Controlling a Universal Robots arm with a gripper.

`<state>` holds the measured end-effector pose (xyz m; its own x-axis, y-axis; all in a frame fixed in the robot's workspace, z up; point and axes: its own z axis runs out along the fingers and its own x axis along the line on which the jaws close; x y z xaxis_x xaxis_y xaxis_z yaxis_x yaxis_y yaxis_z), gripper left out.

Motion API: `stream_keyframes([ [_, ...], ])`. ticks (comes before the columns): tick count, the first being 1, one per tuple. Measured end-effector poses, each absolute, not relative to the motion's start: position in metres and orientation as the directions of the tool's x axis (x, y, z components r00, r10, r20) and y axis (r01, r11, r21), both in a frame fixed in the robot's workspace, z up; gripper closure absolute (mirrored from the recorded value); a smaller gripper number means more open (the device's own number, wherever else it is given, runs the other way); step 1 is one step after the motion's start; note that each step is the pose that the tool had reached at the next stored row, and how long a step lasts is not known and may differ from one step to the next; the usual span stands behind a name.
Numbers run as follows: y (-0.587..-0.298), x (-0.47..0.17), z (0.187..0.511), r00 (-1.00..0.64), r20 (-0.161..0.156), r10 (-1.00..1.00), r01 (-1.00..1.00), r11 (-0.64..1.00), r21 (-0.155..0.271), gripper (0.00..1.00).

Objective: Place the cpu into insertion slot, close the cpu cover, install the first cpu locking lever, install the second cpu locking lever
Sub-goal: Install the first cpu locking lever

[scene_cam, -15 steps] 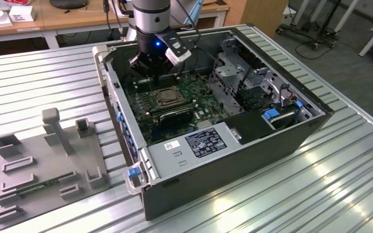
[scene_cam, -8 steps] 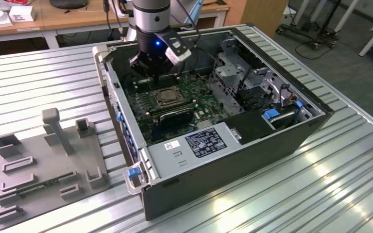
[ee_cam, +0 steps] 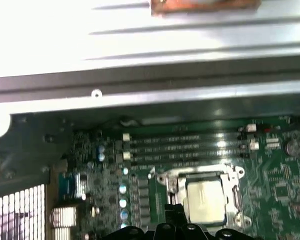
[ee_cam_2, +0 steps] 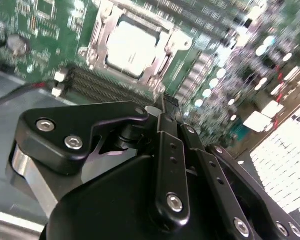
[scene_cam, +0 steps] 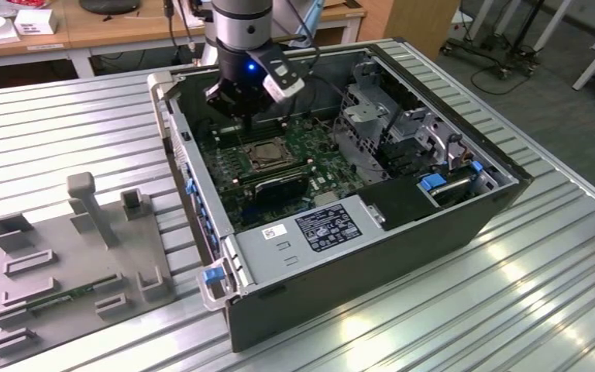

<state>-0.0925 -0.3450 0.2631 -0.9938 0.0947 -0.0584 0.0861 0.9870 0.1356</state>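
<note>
In the exterior view, the ribbed metal counter [scene_cam: 60, 132] bears the open computer case [scene_cam: 401, 232]; wooden desk [scene_cam: 122, 31] at twelve o'clock. Tool [scene_cam: 238, 116] closed, empty, near the cpu [ee_cam_2: 132, 45].

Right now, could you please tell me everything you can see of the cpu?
The cpu is a small flat square chip with a pale silver-grey metal top. It lies flat inside the silvery rim of the insertion slot on the green motherboard, beside dark memory slots. The gripper hangs apart from it.
</note>
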Motion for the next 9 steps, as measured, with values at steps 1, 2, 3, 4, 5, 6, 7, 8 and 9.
stream_keyframes([
  [1,-0.3450,-0.0925,0.2631,-0.994,-0.057,0.095,0.086,0.986,0.145,0.89],
  [2,-0.3450,-0.0925,0.2631,-0.994,-0.058,0.095,0.086,0.986,0.146,0.89],
  [3,-0.3450,-0.0928,0.2631,-0.994,-0.057,0.095,0.086,0.986,0.146,0.89],
  [4,-0.3450,-0.0934,0.2631,-0.994,-0.058,0.095,0.086,0.986,0.146,0.89],
  [5,-0.3451,-0.0946,0.2631,-0.994,-0.058,0.095,0.086,0.986,0.146,0.89],
  [6,-0.3451,-0.0963,0.2631,-0.994,-0.058,0.095,0.086,0.986,0.146,0.89],
  [7,-0.3450,-0.0979,0.2630,-0.994,-0.058,0.095,0.086,0.986,0.146,0.89],
  [8,-0.3451,-0.0996,0.2630,-0.994,-0.058,0.095,0.086,0.986,0.146,0.89],
  [9,-0.3450,-0.1012,0.2629,-0.994,-0.059,0.095,0.086,0.986,0.146,0.89],
])
